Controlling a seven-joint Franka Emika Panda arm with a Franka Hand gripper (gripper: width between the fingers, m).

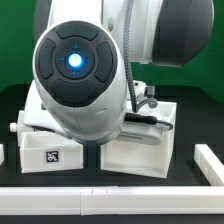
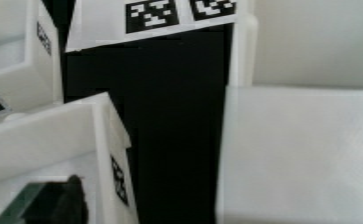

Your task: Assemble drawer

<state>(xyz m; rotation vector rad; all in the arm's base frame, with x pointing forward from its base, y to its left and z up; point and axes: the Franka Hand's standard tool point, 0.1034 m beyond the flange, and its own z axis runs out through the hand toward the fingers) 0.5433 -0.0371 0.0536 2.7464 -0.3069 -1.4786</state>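
In the exterior view my arm fills the middle and hides my gripper. Behind it stands the large white boxy casing. A smaller white tray with a black-and-white tag on its front sits at the exterior view's left, close against the arm. In the wrist view a white tagged wall and a broad white panel flank a dark gap. One dark finger shows beside a thin white wall. The other finger is out of view, so I cannot tell if the jaws grip.
A white rail runs along the table's front edge, and another white bar lies at the exterior view's right. The table top is black, with a green backdrop behind.
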